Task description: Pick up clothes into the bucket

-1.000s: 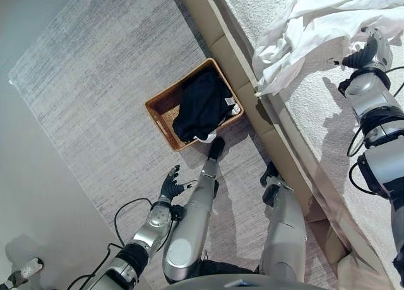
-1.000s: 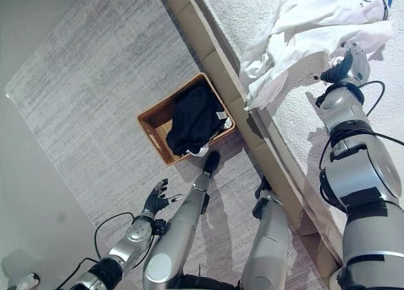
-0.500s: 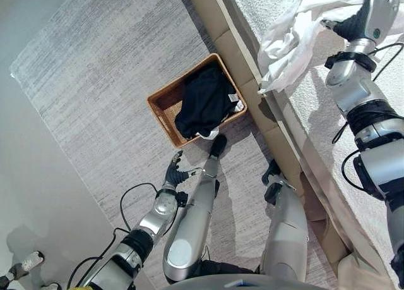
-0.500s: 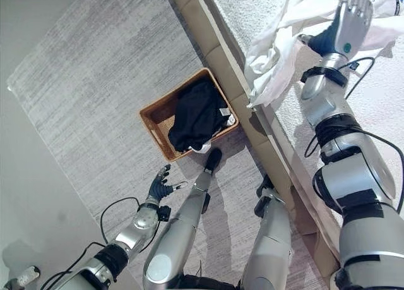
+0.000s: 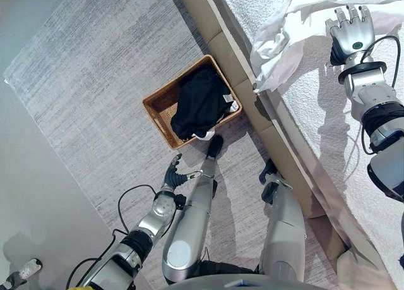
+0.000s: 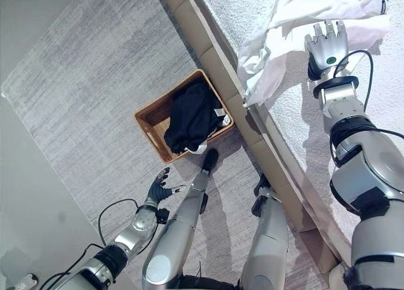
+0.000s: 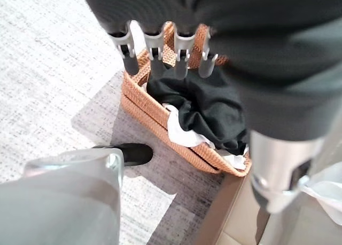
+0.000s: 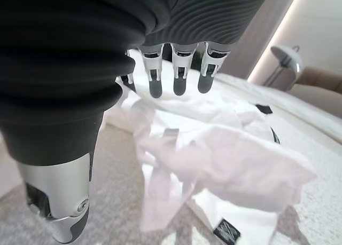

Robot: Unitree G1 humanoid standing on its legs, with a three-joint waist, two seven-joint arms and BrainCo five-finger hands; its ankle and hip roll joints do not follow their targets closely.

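**Right hand poised over the white clothes on the bed**

While the right hand [image 6: 326, 48] hangs over the pale textured bed [image 5: 328, 132] with its fingers straight and spread, holding nothing, the crumpled white garment [image 5: 287, 34] lies just ahead of its fingertips and off to its left, one edge drooping over the bed's side. In the right wrist view the fingers [image 8: 179, 74] point at the rumpled white cloth [image 8: 224, 159], which sits below and beyond them, apparently not yet touched.

The rectangular woven tan basket [image 5: 158, 110] stands on the grey striped rug [image 5: 95, 81], well away from that hand, down beside the bed's beige base. It already holds a heaped black garment [image 5: 202, 103] with a scrap of white showing at its near edge. The left hand [image 5: 173, 175] hovers low over the rug, a little short of the basket, fingers relaxed and apart, empty; its wrist view looks straight past the fingers [image 7: 155, 55] into the basket.

The step in hand looks like the reach for the white garment. To do it well, the hand should probably come down on a thick fold rather than a flat edge, gather several layers, and close firmly. Loose cloth may trail, so lifting high enough to clear the bed's edge before carrying across seems wise.
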